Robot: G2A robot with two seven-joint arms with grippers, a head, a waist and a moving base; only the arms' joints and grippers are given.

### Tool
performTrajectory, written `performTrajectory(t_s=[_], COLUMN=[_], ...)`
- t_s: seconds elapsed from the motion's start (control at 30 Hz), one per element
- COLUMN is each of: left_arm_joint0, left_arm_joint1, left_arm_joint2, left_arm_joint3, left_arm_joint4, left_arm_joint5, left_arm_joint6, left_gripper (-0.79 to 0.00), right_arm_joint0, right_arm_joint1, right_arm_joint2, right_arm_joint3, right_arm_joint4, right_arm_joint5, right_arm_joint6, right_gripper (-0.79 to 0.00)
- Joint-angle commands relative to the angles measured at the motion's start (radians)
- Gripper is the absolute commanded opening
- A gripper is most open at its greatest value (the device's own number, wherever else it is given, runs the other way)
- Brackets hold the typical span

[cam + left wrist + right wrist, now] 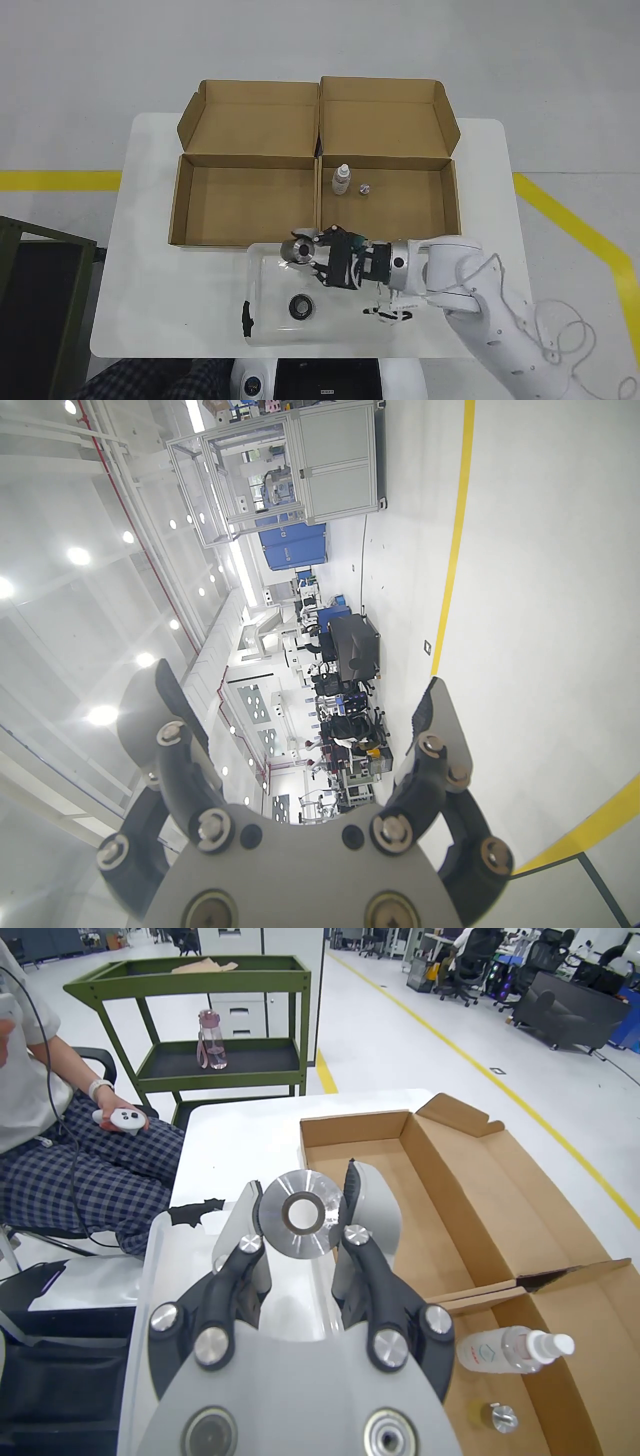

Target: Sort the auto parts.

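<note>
Your right gripper [302, 1215] is clamped on the ring [305, 1244] — held at the tray's [262, 290] far rim, just beside the left box [245, 205]. Left gripper [298, 672] — fingers spread, nothing between them. Second ring [300, 306] lies in the tray; bottle [342, 180] sits in the right box [400, 205]

- I'm in a big lab hall.
- I see yellow floor lines [452, 550], a machine enclosure [330, 465], a green cart [200, 980], office chairs [462, 978].
</note>
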Motion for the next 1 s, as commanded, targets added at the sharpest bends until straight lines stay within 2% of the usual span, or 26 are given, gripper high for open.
performTrajectory(t_s=[0.0,0.4,0.97], left_arm_joint0=[0.0,0.0,0.0], left_arm_joint1=[0.0,0.0,0.0], left_arm_joint2=[0.0,0.0,0.0], left_arm_joint3=[0.0,0.0,0.0], left_arm_joint4=[0.0,0.0,0.0], left_arm_joint5=[0.0,0.0,0.0], left_arm_joint6=[0.0,0.0,0.0], left_gripper=[0.0,0.0,0.0], right_arm_joint0=[-0.009,-0.064,-0.069], right_arm_joint1=[0.004,0.021,0.026], right_arm_joint2=[0.025,0.117,0.122], right_arm_joint3=[-0.005,-0.027,-0.004], right_arm_joint4=[0.013,0.078,0.1], right_arm_joint5=[0.001,-0.013,-0.015], right_arm_joint6=[-0.01,-0.038,-0.048], right_gripper=[-0.785,-0.785,-0.785])
